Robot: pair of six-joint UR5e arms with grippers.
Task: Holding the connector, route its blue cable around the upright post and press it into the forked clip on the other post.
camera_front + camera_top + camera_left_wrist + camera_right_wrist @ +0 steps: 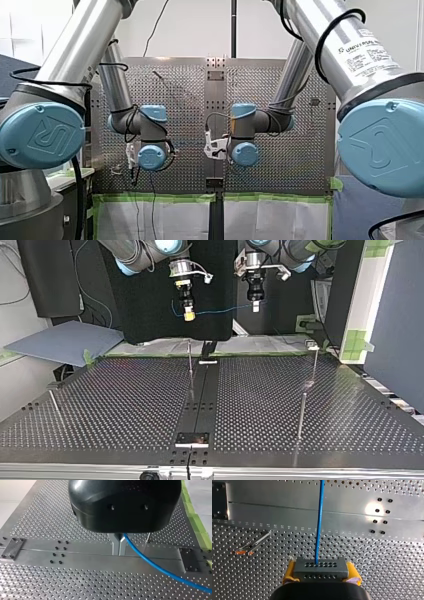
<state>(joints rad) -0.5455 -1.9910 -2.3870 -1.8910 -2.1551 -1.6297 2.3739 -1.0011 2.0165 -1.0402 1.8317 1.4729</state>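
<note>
Closest in, the connector (321, 568) sits square between the yellow pads (290, 572) of my right jaws, which are closed firmly on its two ends. The cable (319, 517) leaves its holed face and runs straight ahead over the bench (387, 562). My left jaws show metal fingers (115, 547) drawn almost together. The cable comes out from between them, so I judge it pinched there, though the black housing (125, 502) hides the exact contact.

Seen from across the bench, both jaws hang high above the edge nearest the arms. The cable spans nearly level between them, well clear of everything. The post (190, 357) stands below my right jaws. A second post (314, 365) at that view's right carries a small head (312, 346) that is likely the clip, though it is too small to be sure.

Nothing is routed yet, so I judge the job to be at its start. To do it well, bring the span down below the post's top before sweeping, or the cable will slide over it. Use light tension only: enough to hold the cable against the post, not enough to drag it through the left jaws or twist the connector. Approach the clip from above with the cable lined up with the fork's slot, then press straight down.
</note>
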